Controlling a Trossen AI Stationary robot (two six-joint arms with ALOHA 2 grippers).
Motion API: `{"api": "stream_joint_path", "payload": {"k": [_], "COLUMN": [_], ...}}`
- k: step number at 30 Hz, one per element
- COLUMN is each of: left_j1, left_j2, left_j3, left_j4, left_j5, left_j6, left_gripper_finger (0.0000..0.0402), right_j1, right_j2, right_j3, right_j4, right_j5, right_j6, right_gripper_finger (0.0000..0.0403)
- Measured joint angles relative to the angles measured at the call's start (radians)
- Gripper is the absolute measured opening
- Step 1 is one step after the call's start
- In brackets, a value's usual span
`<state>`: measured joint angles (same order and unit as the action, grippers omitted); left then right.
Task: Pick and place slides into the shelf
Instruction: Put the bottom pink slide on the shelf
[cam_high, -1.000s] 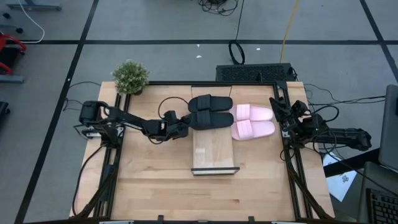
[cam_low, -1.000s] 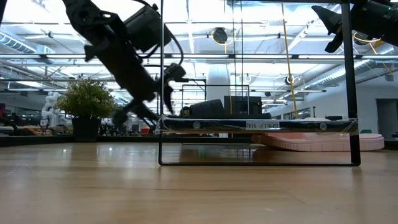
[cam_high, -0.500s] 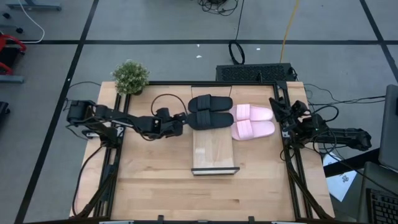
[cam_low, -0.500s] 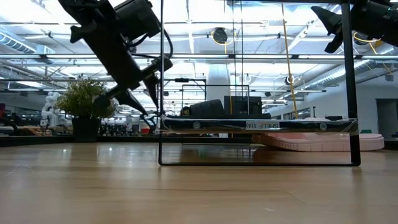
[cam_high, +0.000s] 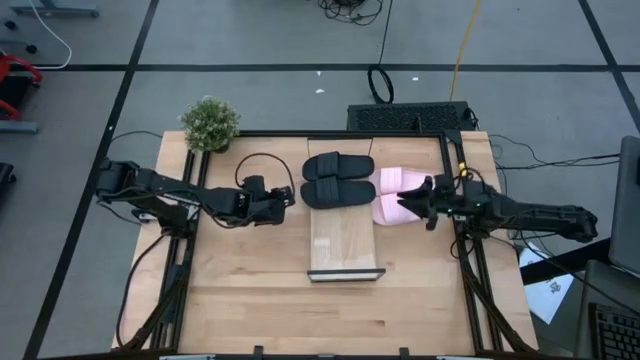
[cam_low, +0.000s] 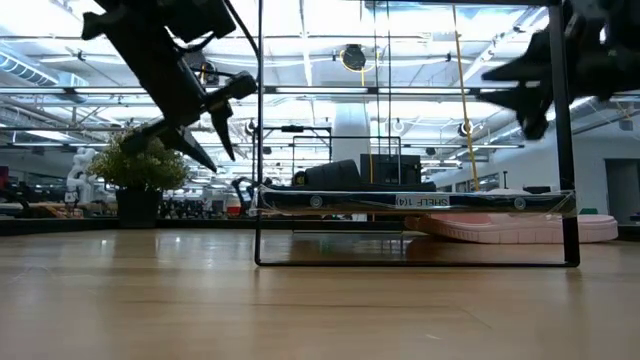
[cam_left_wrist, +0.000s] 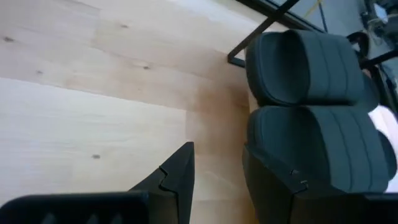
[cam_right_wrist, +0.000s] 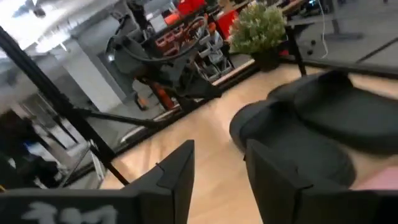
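Note:
Two matte black slides (cam_high: 338, 180) lie side by side on the far end of the shelf (cam_high: 345, 245), a light-wood board with a dark frame; the left wrist view shows the black slides (cam_left_wrist: 311, 124) close ahead. Two pale pink slides (cam_high: 398, 182) rest on the table just right of the shelf, low behind it in the low view (cam_low: 520, 228). My left gripper (cam_high: 288, 196) is open, raised (cam_low: 205, 135), left of the black slides. My right gripper (cam_high: 420, 200) is open, hovering high (cam_low: 520, 85) over the pink slides' right ends.
A potted plant (cam_high: 210, 123) stands at the table's far left corner. Dark frame rails (cam_high: 462, 240) run along the left and right sides. A black box sits past the far edge. The shelf's near half and the tabletop (cam_high: 250, 290) around it are bare wood.
My left gripper has drawn back from the nearer black slide toward the table's left edge and risen. My right arm has swung from the right rail leftward, out over the pink slides. The slides have stayed where they were.

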<state>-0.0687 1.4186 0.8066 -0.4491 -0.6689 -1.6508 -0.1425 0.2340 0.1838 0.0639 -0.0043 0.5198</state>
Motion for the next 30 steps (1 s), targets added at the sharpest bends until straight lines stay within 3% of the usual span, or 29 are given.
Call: {"api": "stream_joint_path", "payload": {"k": [8,10,18,30], "left_j1": [-0.025,-0.025,-0.025,-0.025], "left_j2": [-0.015,-0.015,-0.015,-0.015], "left_j3": [0.000,0.000,0.000,0.000], "left_j4": [-0.048,-0.048,-0.049,-0.048], "left_j5": [-0.001,-0.001,-0.003,-0.003], "left_j6": [-0.002,-0.002,-0.002,-0.002], "left_gripper_finger": [0.0129,0.0129,0.0129,0.0129], "right_j1": [0.000,0.000,-0.001,-0.001], "right_j2": [0.020,0.034,0.059,0.104], "right_j3": [0.314,0.335,0.297,0.211], "right_j4": [-0.710,-0.795,-0.787,-0.719], "right_j5": [0.036,0.035,0.089,0.078], "right_j6": [-0.049,-0.017,-0.001,0.111], "right_gripper_finger": [0.0103,0.0096,0.0089,0.0089]}}
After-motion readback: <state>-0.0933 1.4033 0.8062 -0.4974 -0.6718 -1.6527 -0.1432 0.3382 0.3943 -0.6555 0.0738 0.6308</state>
